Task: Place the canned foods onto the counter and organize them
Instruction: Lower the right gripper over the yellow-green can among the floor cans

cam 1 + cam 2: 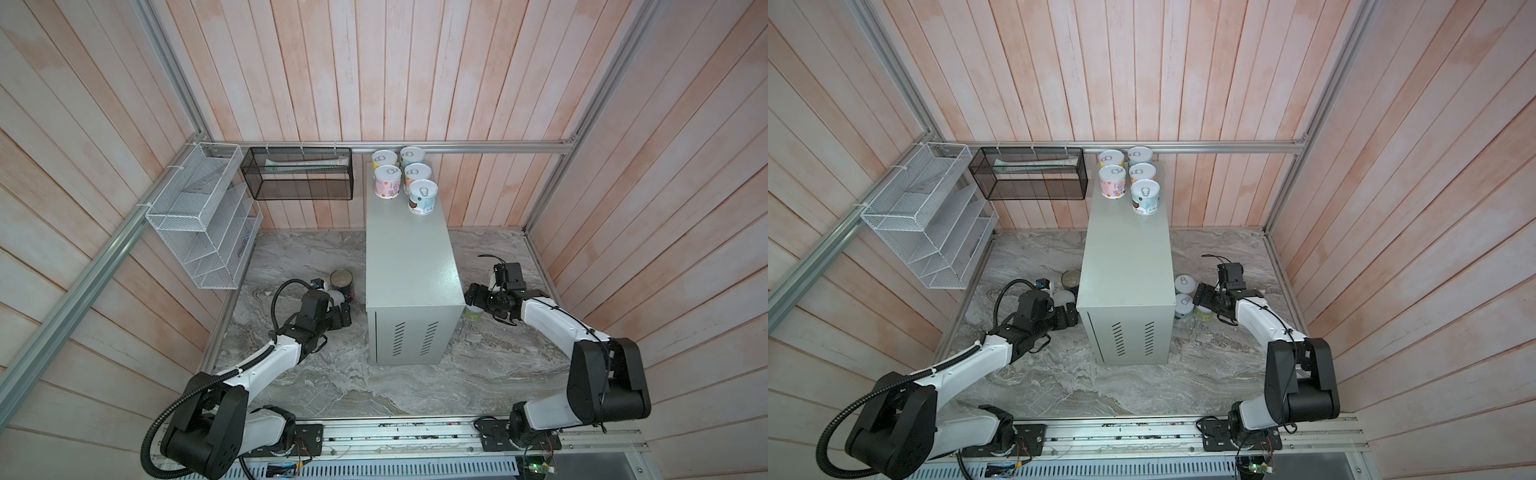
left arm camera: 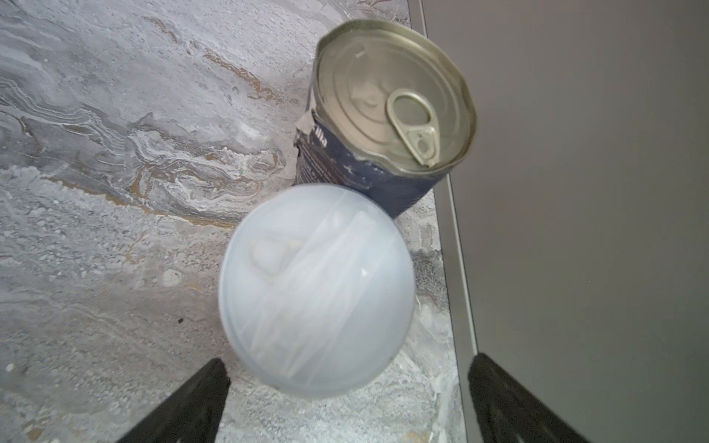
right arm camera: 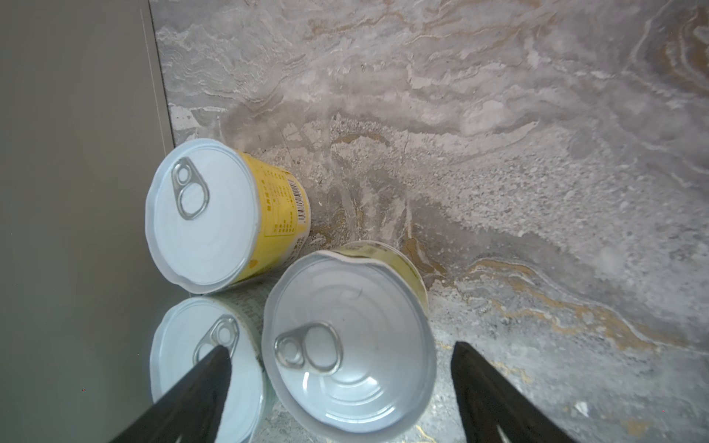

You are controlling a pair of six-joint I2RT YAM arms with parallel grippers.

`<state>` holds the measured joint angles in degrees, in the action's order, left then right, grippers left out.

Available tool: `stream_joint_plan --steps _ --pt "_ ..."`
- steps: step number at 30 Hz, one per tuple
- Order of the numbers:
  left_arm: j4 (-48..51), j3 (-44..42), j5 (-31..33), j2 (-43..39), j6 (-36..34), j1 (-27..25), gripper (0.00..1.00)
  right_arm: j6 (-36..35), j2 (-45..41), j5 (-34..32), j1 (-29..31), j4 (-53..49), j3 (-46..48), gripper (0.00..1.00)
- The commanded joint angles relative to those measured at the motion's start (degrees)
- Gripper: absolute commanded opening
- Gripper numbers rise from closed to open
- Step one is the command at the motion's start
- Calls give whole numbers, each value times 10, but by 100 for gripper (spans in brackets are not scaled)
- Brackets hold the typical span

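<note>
Five canned foods (image 1: 388,180) stand clustered at the far end of the table (image 1: 409,257). Five wait on the marble surface (image 1: 332,374): three small tins (image 3: 203,214) right of the table, a pale-lidded tin (image 2: 316,291) and a dark-blue tin (image 2: 391,96) left of it. The left claw (image 2: 349,362) gapes wide over the pale-lidded tin and the right claw (image 3: 341,348) straddles one yellow-green tin (image 3: 349,345), both holding nothing.

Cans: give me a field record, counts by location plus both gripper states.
on counter: five tins, upright, grouped at the far end of the counter
left of counter: dark-blue tin and pale-lidded tin, on the marble surface
right of counter: three tins, close together on the marble
left gripper: open, at the pale-lidded tin
right gripper: open, over the three tins
</note>
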<state>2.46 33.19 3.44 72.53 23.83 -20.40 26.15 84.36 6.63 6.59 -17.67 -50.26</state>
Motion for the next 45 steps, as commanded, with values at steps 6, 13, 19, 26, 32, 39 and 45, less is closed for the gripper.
stream_joint_plan --steps 6,13,19,26,32,39,45 --pt "42 3 33 -43 17 4 100 -5 30 29 -3 24 8 89" --pt "64 21 27 -75 15 4 100 -1 45 -7 -3 7 6 87" --pt "67 28 21 -80 11 4 100 3 55 -16 -6 6 13 87" --pt "65 32 14 -72 9 4 100 36 24 72 -36 73 52 88" --pt "64 33 12 -71 9 4 100 48 43 102 -46 86 49 89" --pt "62 32 11 -67 7 4 100 73 50 133 -53 116 58 89" --pt "54 30 9 -57 7 4 100 75 67 133 -54 112 50 90"
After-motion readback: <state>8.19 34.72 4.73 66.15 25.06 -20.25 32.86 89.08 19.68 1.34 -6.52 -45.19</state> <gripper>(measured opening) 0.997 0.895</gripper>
